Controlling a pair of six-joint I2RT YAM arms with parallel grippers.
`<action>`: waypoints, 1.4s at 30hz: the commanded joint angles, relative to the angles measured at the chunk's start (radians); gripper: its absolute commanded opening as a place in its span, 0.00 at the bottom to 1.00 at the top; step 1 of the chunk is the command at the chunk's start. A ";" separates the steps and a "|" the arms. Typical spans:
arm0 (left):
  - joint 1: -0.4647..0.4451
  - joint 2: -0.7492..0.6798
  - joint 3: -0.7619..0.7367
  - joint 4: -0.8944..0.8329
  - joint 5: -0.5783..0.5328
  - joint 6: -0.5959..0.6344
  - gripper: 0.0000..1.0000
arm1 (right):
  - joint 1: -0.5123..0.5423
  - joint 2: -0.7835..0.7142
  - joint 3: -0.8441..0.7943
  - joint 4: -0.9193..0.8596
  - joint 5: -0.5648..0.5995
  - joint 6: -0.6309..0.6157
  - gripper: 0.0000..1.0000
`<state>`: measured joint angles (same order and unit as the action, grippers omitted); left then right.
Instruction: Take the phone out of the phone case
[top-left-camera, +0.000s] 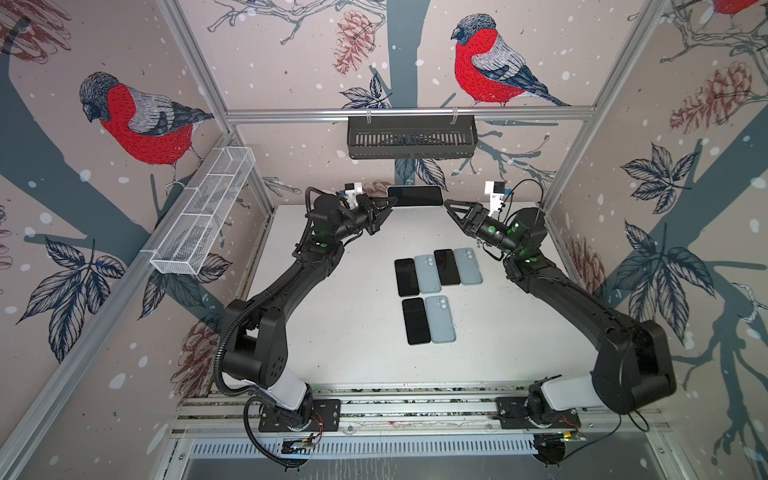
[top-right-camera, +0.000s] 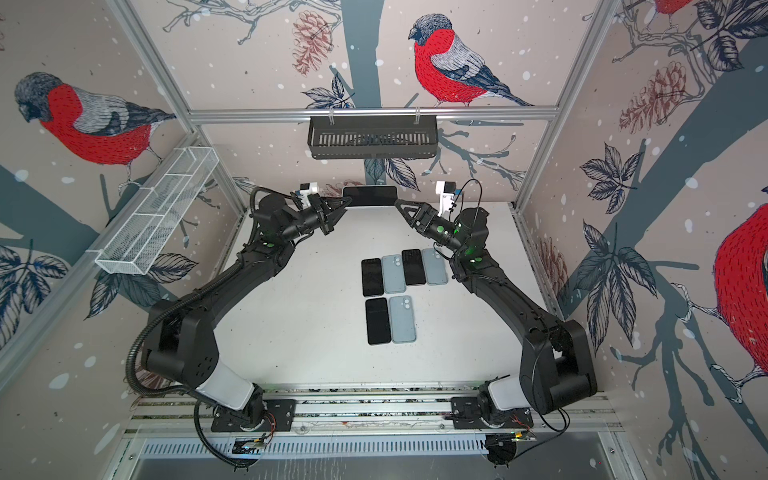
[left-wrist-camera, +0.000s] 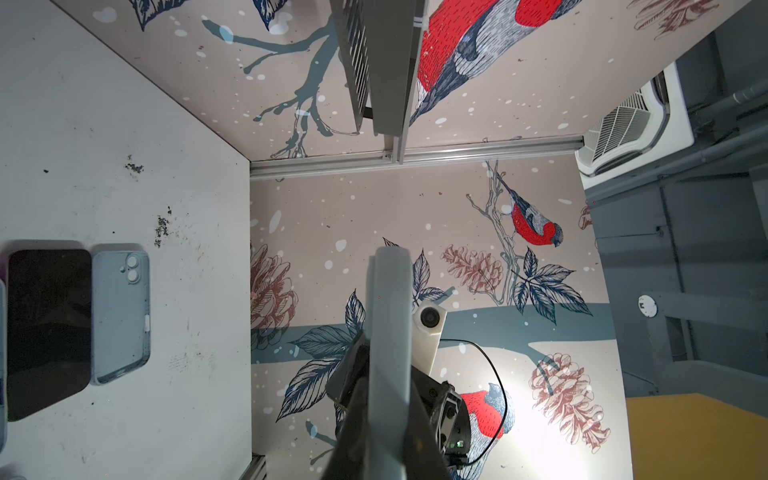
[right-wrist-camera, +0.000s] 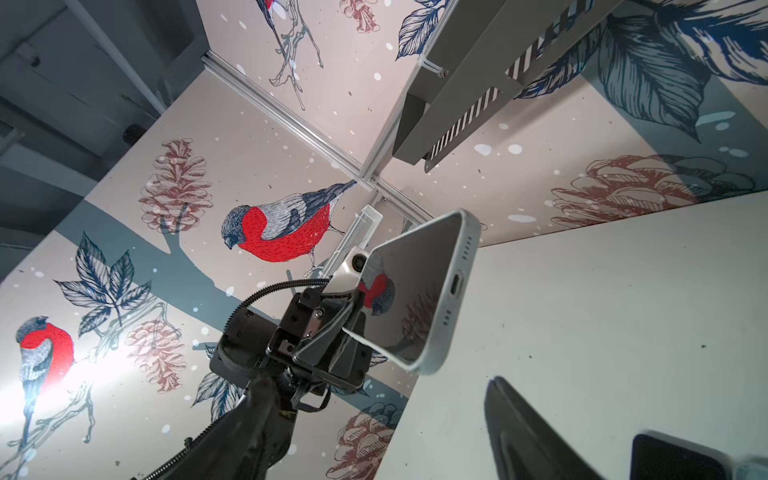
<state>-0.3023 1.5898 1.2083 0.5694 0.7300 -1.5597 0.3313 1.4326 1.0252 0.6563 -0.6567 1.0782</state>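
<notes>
A phone (top-left-camera: 414, 196) with a dark screen sits inside a pale blue-grey phone case (right-wrist-camera: 451, 291) and is held up on its long edge above the back of the table, in both top views (top-right-camera: 370, 195). My left gripper (top-left-camera: 388, 203) is shut on the case's left end. In the left wrist view the case's edge (left-wrist-camera: 388, 324) runs straight out between the jaws of the left gripper (left-wrist-camera: 386, 415). My right gripper (top-left-camera: 449, 205) stands open just off the right end. In the right wrist view its dark fingers (right-wrist-camera: 528, 432) spread below the case's corner, apart from it.
Three bare black phones (top-left-camera: 405, 277) and three empty pale blue cases (top-left-camera: 428, 273) lie in pairs mid-table. A black slotted basket (top-left-camera: 411, 139) hangs on the back rail, and a white wire basket (top-left-camera: 203, 212) on the left wall.
</notes>
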 joint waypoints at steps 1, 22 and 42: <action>-0.005 -0.014 -0.013 0.196 0.000 -0.077 0.00 | 0.007 0.016 0.007 0.091 -0.033 0.052 0.72; -0.035 -0.016 -0.032 0.270 0.007 -0.086 0.00 | 0.011 0.052 -0.014 0.229 -0.032 0.155 0.37; -0.035 0.007 -0.050 0.355 0.009 -0.162 0.00 | 0.004 0.071 -0.093 0.427 -0.118 0.181 0.08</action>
<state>-0.3378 1.5944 1.1553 0.7761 0.7425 -1.6466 0.3382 1.4956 0.9543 0.9722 -0.7017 1.2812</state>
